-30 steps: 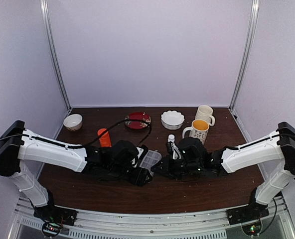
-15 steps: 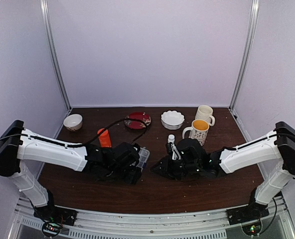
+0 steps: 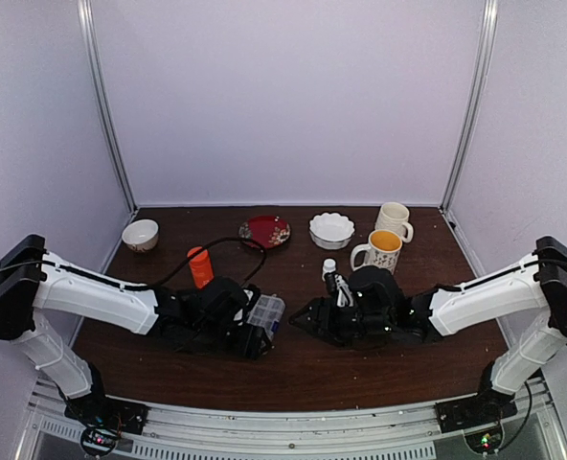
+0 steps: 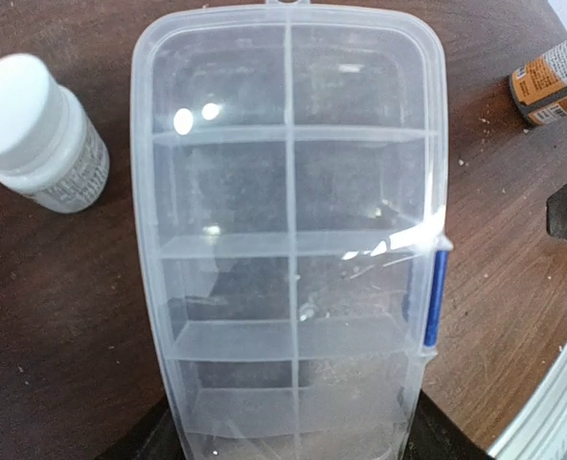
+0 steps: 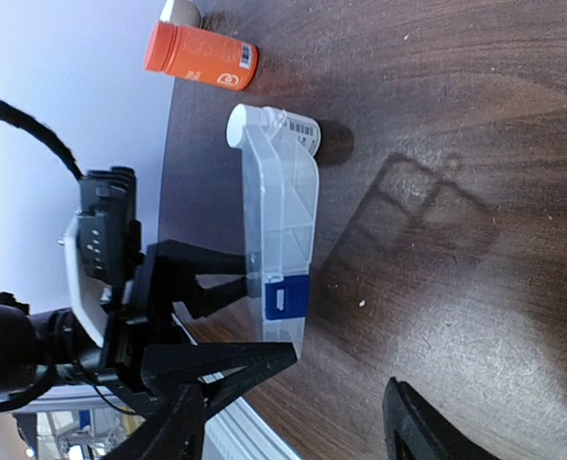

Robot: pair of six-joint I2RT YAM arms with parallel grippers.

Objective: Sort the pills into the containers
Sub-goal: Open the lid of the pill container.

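Observation:
The clear pill box (image 4: 288,240) fills the left wrist view, lid closed, with a blue latch (image 4: 437,297) on its right side. Its containers (image 4: 221,177) sit in two rows and look empty. My left gripper (image 4: 293,439) is shut on the box's near end, one dark finger on each side. The box (image 3: 267,312) is held tilted above the table. My right gripper (image 5: 342,369) stands open just off the box's latch end (image 5: 285,297), holding nothing. Of the pills, I see only a tiny whitish speck (image 5: 362,305) on the wood.
A small white bottle (image 4: 39,134) stands left of the box, another (image 3: 328,269) by the right arm. An orange bottle (image 3: 199,265), red plate (image 3: 265,231), white bowl (image 3: 331,230), two mugs (image 3: 384,251) and a small bowl (image 3: 140,235) stand farther back.
My right gripper has opened and now sits apart from the box. My left gripper has drawn the box leftward and brought it lower, still tilted.

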